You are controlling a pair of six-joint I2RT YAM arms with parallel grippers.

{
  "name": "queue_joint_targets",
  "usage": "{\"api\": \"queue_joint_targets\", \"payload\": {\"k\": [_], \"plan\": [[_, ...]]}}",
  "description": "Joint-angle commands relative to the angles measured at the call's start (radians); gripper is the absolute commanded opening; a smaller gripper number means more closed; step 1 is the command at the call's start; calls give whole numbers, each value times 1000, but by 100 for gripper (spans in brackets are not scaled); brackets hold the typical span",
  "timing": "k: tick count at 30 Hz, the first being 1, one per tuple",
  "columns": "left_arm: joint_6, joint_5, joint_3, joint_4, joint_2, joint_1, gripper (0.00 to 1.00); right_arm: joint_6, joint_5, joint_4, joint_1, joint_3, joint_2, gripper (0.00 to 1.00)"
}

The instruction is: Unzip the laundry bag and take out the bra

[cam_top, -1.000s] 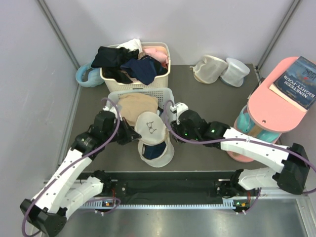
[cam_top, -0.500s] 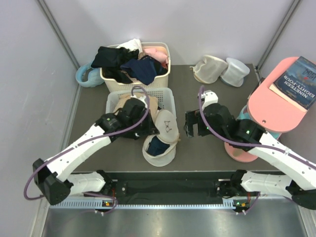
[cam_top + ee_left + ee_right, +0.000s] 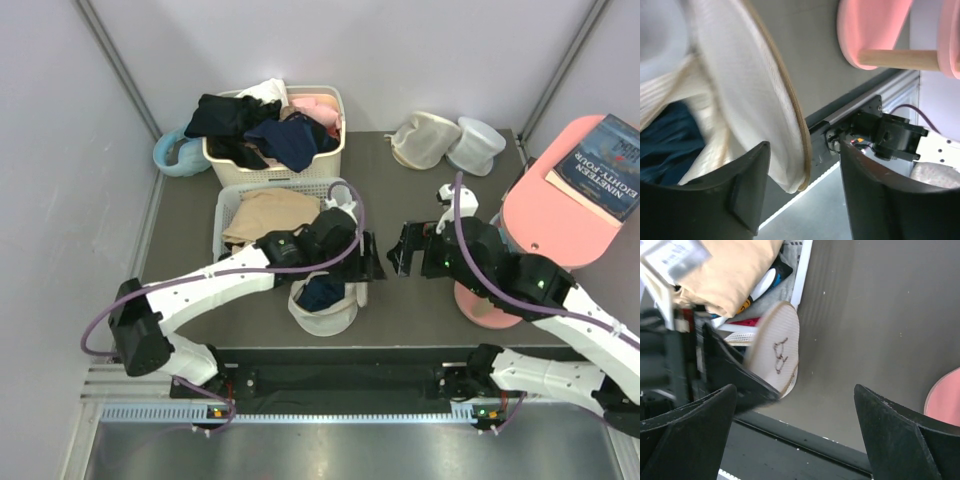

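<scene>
The laundry bag point(image 3: 322, 312) sits at the table's front centre with its zip undone. A navy cloth point(image 3: 322, 292) shows inside. Its flat lid with the bra pictogram point(image 3: 776, 352) is folded out to the right. My left gripper point(image 3: 365, 270) hangs over that lid. In the left wrist view its jaws point(image 3: 804, 150) stand apart, with the lid's tan rim point(image 3: 802, 165) loose between them. My right gripper point(image 3: 403, 258) is a little to the right of the bag, wide open point(image 3: 795, 387) and holding nothing. The bra is hidden.
A white basket point(image 3: 228, 200) holding a folded tan cloth stands just behind the bag. A cream basket point(image 3: 275, 168) of dark clothes is behind that. Two pale pouches point(image 3: 445, 143) lie at the back right. A pink stool point(image 3: 555, 215) with a book point(image 3: 605, 165) stands on the right.
My left arm swept right across the bag, folding the lid over to the right, and its jaws parted. My right gripper opened wide and drew back to the right.
</scene>
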Motion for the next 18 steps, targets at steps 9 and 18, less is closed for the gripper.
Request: {"api": "queue_joint_targets", "payload": {"k": [9, 18], "plan": [[78, -56, 9, 166, -92, -63, 99, -6, 43, 4, -4, 43, -67, 100], [74, -264, -79, -199, -347, 137, 99, -83, -181, 166, 20, -17, 59, 100]]}}
